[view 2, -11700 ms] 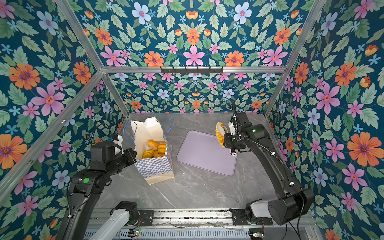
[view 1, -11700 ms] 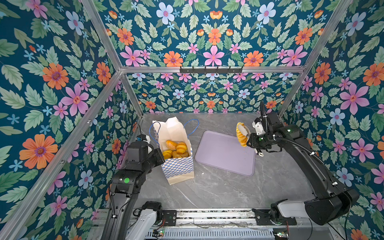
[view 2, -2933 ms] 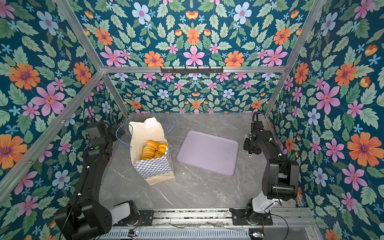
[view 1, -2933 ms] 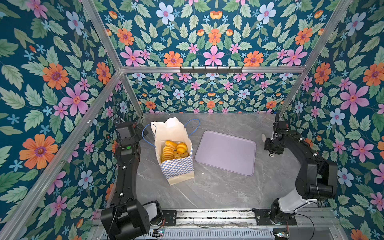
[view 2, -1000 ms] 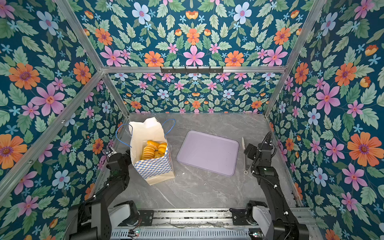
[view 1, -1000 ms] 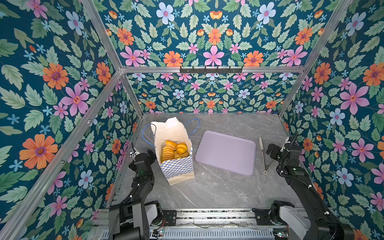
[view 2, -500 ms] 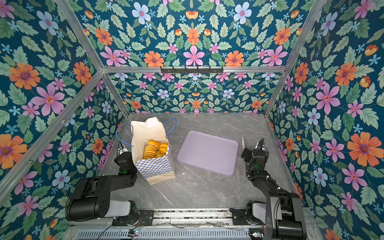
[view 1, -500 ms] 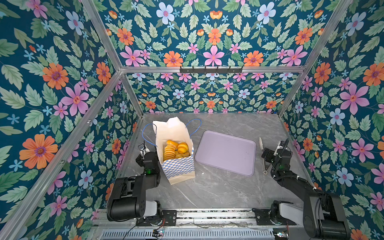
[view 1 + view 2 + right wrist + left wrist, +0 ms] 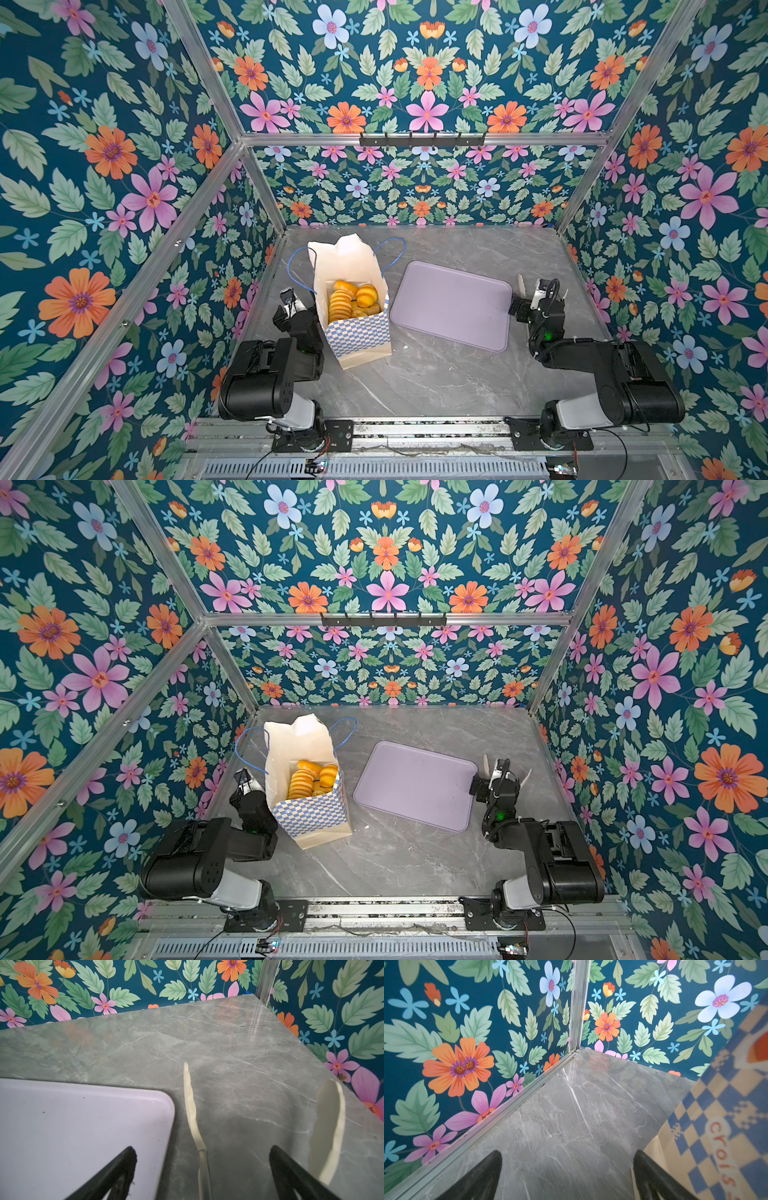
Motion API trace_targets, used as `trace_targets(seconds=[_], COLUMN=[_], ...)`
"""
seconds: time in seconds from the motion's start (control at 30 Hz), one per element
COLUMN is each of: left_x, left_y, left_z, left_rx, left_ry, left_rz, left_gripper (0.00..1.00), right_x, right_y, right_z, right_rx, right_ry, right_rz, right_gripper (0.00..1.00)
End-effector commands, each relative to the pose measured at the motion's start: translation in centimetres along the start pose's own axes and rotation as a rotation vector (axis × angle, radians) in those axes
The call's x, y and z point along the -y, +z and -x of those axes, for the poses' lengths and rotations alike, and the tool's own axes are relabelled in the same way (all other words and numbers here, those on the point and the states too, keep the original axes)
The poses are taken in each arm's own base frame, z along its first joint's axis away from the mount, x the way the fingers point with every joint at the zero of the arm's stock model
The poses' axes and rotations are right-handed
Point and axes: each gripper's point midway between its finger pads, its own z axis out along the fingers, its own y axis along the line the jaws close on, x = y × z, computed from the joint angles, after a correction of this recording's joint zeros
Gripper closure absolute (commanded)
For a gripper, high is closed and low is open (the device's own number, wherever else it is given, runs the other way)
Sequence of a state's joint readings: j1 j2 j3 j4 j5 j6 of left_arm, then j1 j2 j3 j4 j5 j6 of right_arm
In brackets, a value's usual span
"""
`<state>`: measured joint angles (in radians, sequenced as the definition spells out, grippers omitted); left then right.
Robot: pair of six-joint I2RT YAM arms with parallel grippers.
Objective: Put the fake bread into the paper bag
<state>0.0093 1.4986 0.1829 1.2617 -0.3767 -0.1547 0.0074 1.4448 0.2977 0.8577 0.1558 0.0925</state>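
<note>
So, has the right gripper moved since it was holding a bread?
Yes. The right gripper has gone from above the far right corner of the lilac tray down to beside its right edge, open and empty.

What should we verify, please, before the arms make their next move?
1. Bread inside bag: ok, several pieces show through the open top.
2. Bag upright and open: ok.
3. Tray bare of bread: ok.
4. Left hand open and empty: ok.
5. Right hand open and empty: ok.
6. Left hand clear of bag: cannot tell; it sits close beside the bag's wall.
</note>
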Motion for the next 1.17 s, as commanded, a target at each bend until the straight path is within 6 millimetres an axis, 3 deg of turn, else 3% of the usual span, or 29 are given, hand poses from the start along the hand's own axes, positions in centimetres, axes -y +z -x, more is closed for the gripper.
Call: trace_targets(seconds=[0.0,0.23,0.3,0.37,0.43,0.5,1.13], left_x=[1.2,2.3,3.0,3.1,3.2,3.2,4.4], left_y=[0.0,0.2,0.3,-0.1,0.5,0.4,1.5], left_z=[1.1,0.8,-0.7,0.4,-0.8,0.0,-0.8], left_rx=[0.048,0.034,-0.01,0.079,-0.012,0.047,-0.016], left_ry=[0.008,0.038,0.059,0.054,0.062,0.063,0.114], left_rz=[-0.064,-0.122,-0.158,-0.165,-0.159,-0.164,-0.173], left_gripper=[0.0,0.0,0.0,0.0,0.0,0.0,0.0], right_x=[-0.3,-0.3,-0.3,-0.3,-0.3,-0.3,-0.2], right_y=[0.0,0.0,0.0,0.1,0.1,0.1,0.1], right_z=[1.3,1.4,1.3,1.3,1.2,1.3,1.2], right_rx=[0.043,0.048,0.045,0.04,0.036,0.037,0.033], right_ry=[-0.014,-0.013,-0.013,-0.008,-0.004,-0.004,-0.001], right_rz=[0.013,0.014,0.015,0.025,0.031,0.031,0.039], right_gripper=[0.01,0.01,0.01,0.01,0.01,0.01,0.01])
